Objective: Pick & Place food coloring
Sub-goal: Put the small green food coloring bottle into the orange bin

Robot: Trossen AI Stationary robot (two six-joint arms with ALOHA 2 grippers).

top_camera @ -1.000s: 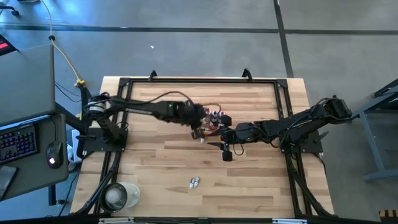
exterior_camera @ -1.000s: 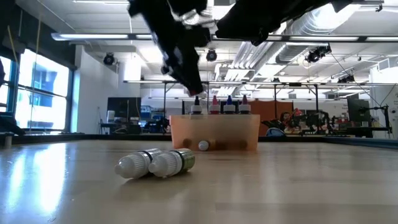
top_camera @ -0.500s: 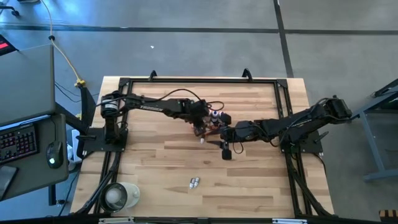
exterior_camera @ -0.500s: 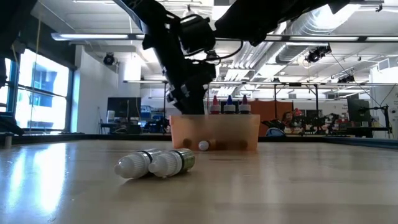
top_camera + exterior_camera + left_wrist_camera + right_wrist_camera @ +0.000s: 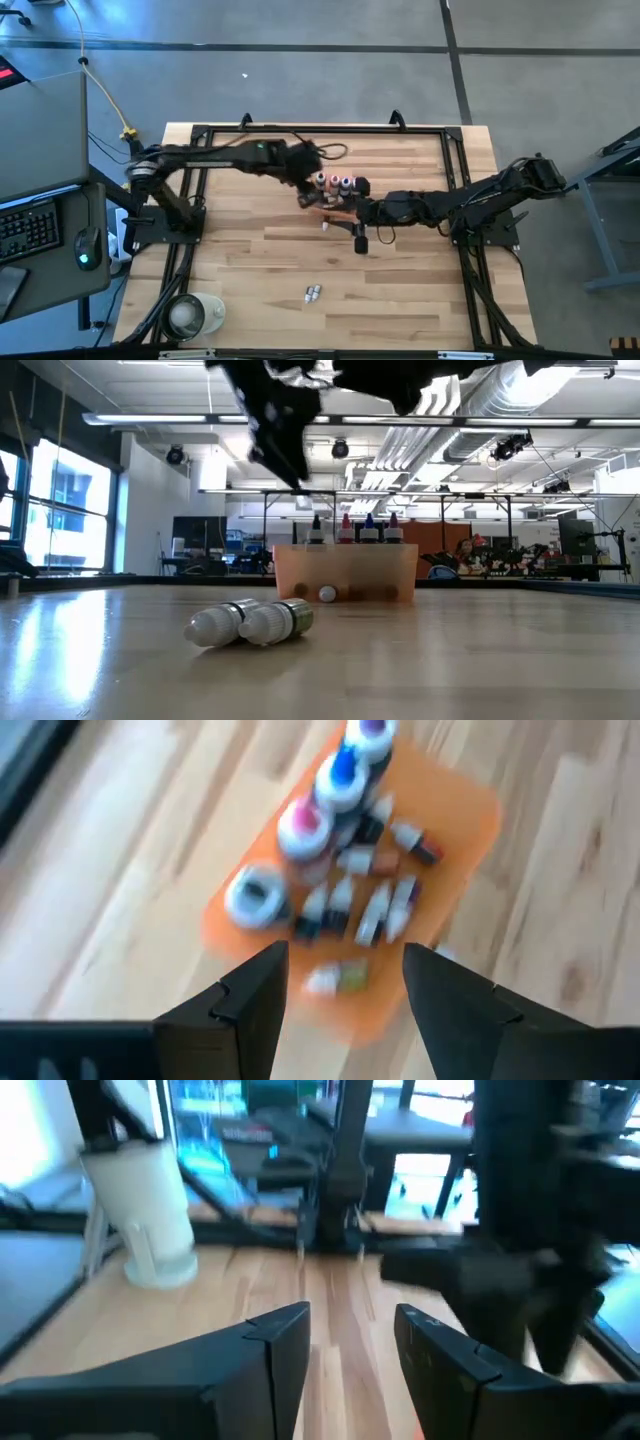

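Left end effector hangs released above the orange plastic tray of food coloring bottles — four upright, slim droppers lying flat. Two ribbed-cap bottles lie on the pale wooden desk. Right end effector — fingers apart.

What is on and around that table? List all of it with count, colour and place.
table: one, light wood, dark frame rails along its edges.
tray: one, orange, near the table's middle.
upright bottles: four, caps black, pink, blue and purple, in a row along one side of the tray.
lying bottles: several, whitish, loose in the tray; exact count unclear.
single bottle: one, white tip, on the table by the tray.
paired bottles: two, whitish, lying side by side at the table's near part.
cup: one, white, near-left corner.
keyboard: one, dark, on the desk left of the table.
left gripper: dark, open, above the tray.
right gripper: dark, open, beside the tray.
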